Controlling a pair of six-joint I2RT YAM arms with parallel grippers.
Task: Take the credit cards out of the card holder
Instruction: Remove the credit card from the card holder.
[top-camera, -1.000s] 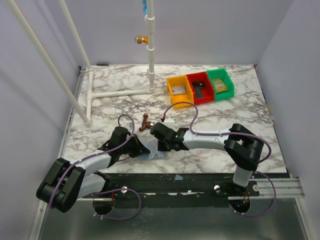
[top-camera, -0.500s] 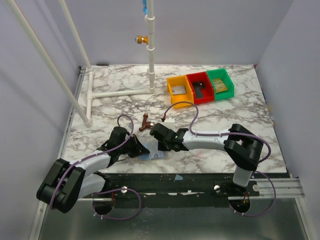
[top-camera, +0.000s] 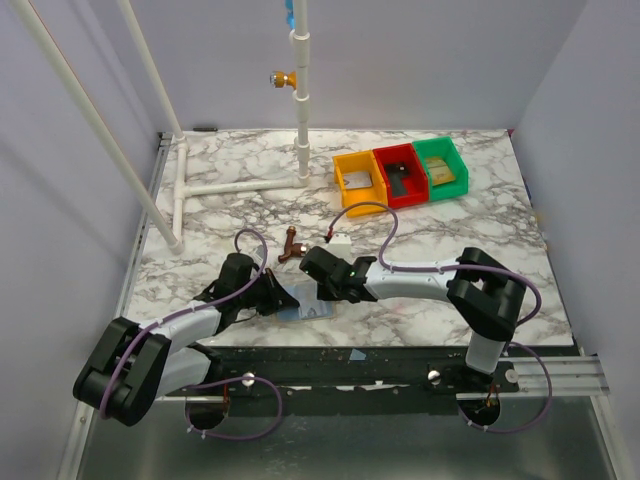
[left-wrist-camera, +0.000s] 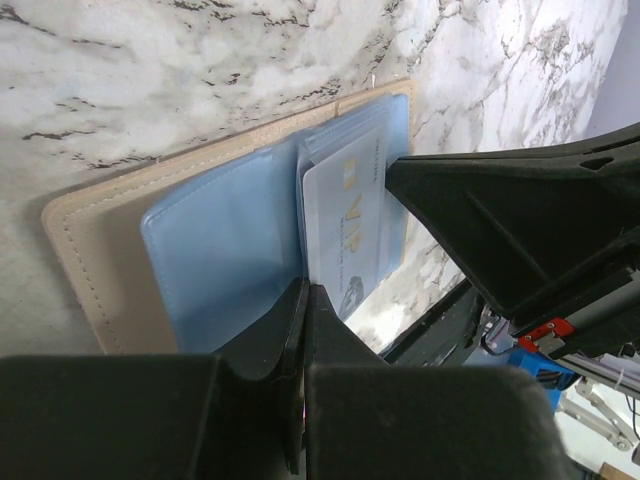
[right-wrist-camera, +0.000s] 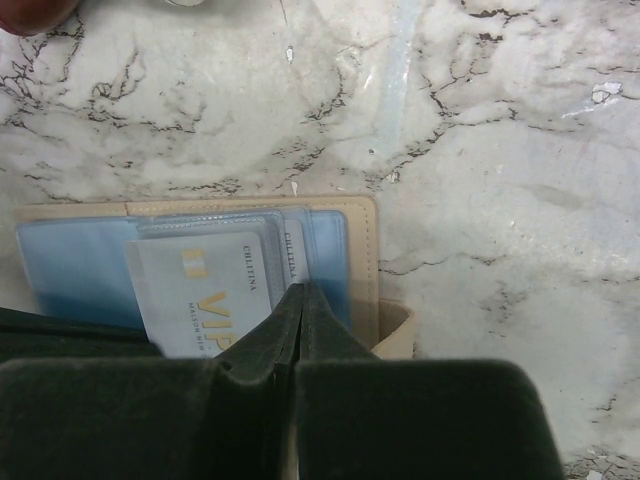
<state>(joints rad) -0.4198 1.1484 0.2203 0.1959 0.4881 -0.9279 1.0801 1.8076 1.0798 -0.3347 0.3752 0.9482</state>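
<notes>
1. Top view: the card holder is seen flat and opened on the marble table, caught between the two grippers. It is touched by the left gripper on its left side and by the right gripper on its right. A yellow bin, a red bin and a green bin are seen well beyond the right gripper.
2. Left wrist view: the left gripper is shown with its fingers pressed together and nothing between them. The tip is set on the card holder, at the edge of a pale card marked VIP. The card is tucked in a blue pocket just ahead of the tip. The right gripper is seen across the card, its tip on the card's far edge.
3. Right wrist view: the right gripper is likewise shown pressed together, with nothing pinched. Its tip is placed on the card holder just beside the card, which lies to the tip's left. Whether the card is pushed down cannot be told.
</notes>
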